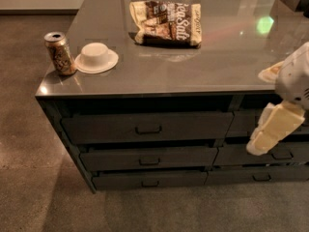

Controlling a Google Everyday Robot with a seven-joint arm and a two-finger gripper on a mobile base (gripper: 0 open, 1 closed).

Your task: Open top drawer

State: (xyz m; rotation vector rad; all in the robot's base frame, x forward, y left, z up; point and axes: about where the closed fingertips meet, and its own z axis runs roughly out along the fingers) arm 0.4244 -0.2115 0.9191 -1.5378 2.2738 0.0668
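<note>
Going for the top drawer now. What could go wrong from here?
1. The gripper hangs in front of the right-hand drawer stack, well right of the top drawer and its handle; it could hook a right-stack handle instead.
2. The handle is small, so a slightly off approach may strike the drawer front.
3. The can stands near the left edge of the counter; a hard tug might topple it.

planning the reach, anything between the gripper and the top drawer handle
Nothing visible. The gripper hangs right of the top drawer, before the neighbouring stack; no object lies between it and the handle.
</note>
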